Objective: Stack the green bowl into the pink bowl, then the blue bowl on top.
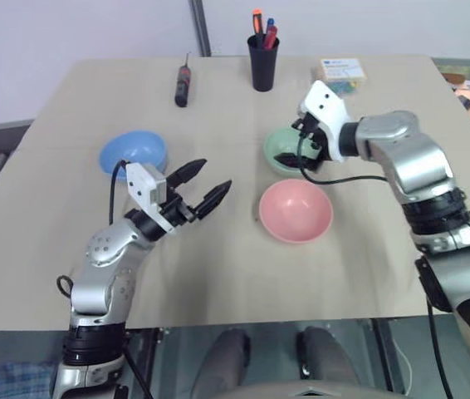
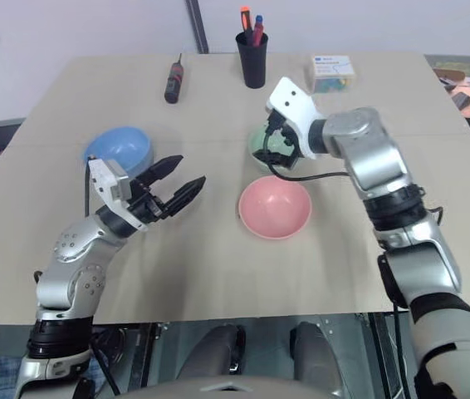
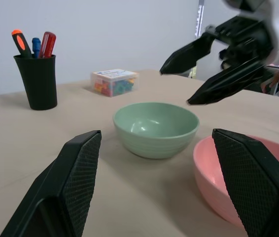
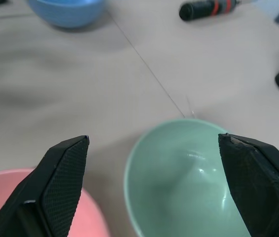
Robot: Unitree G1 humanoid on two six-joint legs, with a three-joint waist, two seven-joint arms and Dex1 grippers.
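The green bowl (image 1: 278, 148) sits upright right of the table's middle, with the pink bowl (image 1: 296, 210) just in front of it, a small gap between them. The blue bowl (image 1: 133, 152) stands on the left side. My right gripper (image 1: 295, 143) hangs open over the green bowl (image 4: 189, 173), its fingers spread wider than the bowl's near rim and holding nothing. My left gripper (image 1: 214, 174) is open and empty above the table between the blue and pink bowls, pointing toward the green bowl (image 3: 156, 128) and the pink bowl (image 3: 243, 173).
A black cup with pens (image 1: 262, 60), a screwdriver (image 1: 183, 83) and a small clear box of coloured bits (image 1: 342, 71) stand along the table's far edge. Bare tabletop (image 1: 218, 266) lies in front of the bowls.
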